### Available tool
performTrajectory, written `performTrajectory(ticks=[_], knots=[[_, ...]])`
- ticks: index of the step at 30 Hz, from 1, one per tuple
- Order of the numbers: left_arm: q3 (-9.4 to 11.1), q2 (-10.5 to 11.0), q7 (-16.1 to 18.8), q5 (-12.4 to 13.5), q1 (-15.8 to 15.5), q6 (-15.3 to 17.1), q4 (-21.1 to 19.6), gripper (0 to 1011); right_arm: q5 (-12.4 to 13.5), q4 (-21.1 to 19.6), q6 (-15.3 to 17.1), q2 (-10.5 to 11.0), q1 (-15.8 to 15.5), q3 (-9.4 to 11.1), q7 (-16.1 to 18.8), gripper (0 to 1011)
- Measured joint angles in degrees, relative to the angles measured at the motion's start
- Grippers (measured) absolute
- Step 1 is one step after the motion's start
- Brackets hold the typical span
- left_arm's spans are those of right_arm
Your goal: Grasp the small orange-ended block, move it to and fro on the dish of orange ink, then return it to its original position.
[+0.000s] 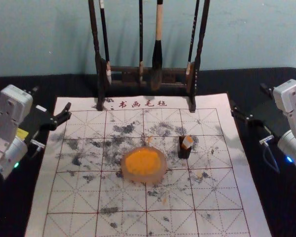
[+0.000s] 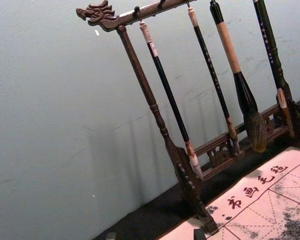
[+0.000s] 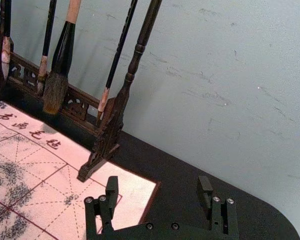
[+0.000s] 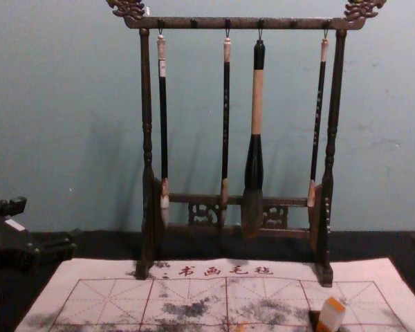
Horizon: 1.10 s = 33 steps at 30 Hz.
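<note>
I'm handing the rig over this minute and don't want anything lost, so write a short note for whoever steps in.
Left end effector: open, empty, by the mat's left edge.
Right end effector: open, empty, by its right edge.
Block: tilted, orange end up, at the small dark holder, right of the ink dish.
Done: can't tell whether inking has happened.
Left: if not, probably grasp, stroke over ink, return.

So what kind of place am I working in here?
Probably a calligraphy or ink-painting practice spot: brushes hang from a dark rack, and a gridded, ink-smudged sheet with Chinese characters along its far edge lies under the dish of orange ink.
</note>
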Motion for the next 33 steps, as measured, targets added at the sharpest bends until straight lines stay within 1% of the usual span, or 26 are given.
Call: performTrajectory(ticks=[33], knots=[[0.0, 0.0, 0.0, 0.0, 0.0, 0.0, 0.0, 1001, 0.0, 0.0, 0.0, 0.0, 0.0, 0.0, 0.0, 1000]])
